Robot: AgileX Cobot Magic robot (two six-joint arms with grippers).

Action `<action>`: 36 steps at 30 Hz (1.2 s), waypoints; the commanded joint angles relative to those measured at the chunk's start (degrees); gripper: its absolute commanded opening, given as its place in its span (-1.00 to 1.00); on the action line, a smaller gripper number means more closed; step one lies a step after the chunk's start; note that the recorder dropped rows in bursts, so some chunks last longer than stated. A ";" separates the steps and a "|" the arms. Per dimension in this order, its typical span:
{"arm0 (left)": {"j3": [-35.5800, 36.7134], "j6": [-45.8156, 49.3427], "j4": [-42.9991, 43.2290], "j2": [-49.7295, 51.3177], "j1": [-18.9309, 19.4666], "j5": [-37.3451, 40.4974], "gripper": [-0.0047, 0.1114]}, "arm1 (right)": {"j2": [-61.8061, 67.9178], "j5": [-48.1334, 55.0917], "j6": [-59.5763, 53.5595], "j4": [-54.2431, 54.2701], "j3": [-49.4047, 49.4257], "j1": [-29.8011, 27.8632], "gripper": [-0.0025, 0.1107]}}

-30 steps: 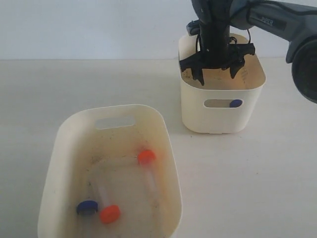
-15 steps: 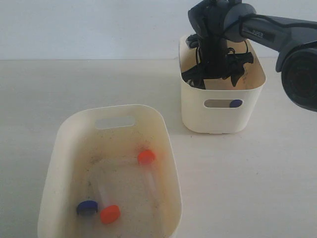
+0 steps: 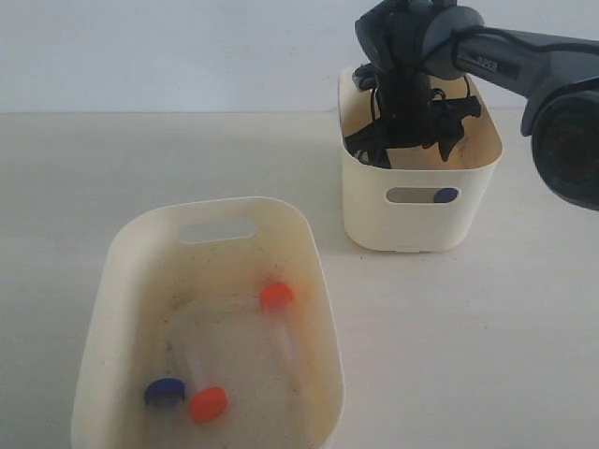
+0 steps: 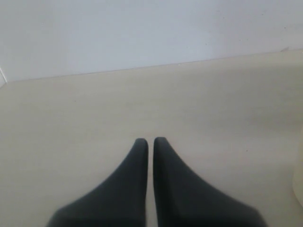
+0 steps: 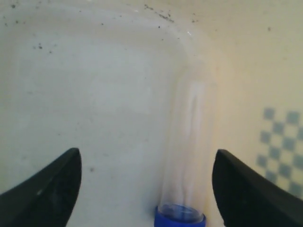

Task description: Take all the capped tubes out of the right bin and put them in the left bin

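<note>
Room check first: the right bin (image 3: 421, 224) sits at about 1 o'clock in the exterior view and the left bin (image 3: 103, 309) at 7 o'clock. There's a narrow strip of bare table (image 3: 234, 150) between them. Inside the right bin it's tight: the spread fingers take up most of the width inside the rim.

Compared with a second ago, the right pincer (image 3: 409, 142) has dropped lower into the right bin. Since half a second ago it has barely budged.

That pincer is spread wide and grasping nothing. A blue-capped tube (image 5: 187, 165) lies on the bin floor between its fingers, nearer one finger than the other and touching neither. Its cap also shows through the front handle slot (image 3: 423, 195).

The left pincer (image 4: 150, 142) is clenched, with just a sliver of gap and nothing in it, over bare table.

Three capped tubes (image 3: 276, 296) are in the left bin, two orange and one blue.
</note>
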 commanded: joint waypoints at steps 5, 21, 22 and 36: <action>-0.21 -0.66 -0.64 0.01 0.06 -0.85 -0.84 | 0.37 -0.12 -1.12 0.62 0.09 -0.06 0.64; -0.21 -0.66 -0.64 0.01 0.06 -0.85 -0.84 | 3.47 -0.12 0.09 1.07 0.09 -0.06 0.59; -0.21 -0.66 -0.64 0.01 0.06 -0.85 -0.84 | 3.71 -0.12 -0.07 1.49 0.09 -0.06 0.59; -0.21 -0.66 -0.64 0.01 0.06 -0.85 -0.84 | 4.87 -0.12 -3.19 4.34 0.09 -0.06 -0.30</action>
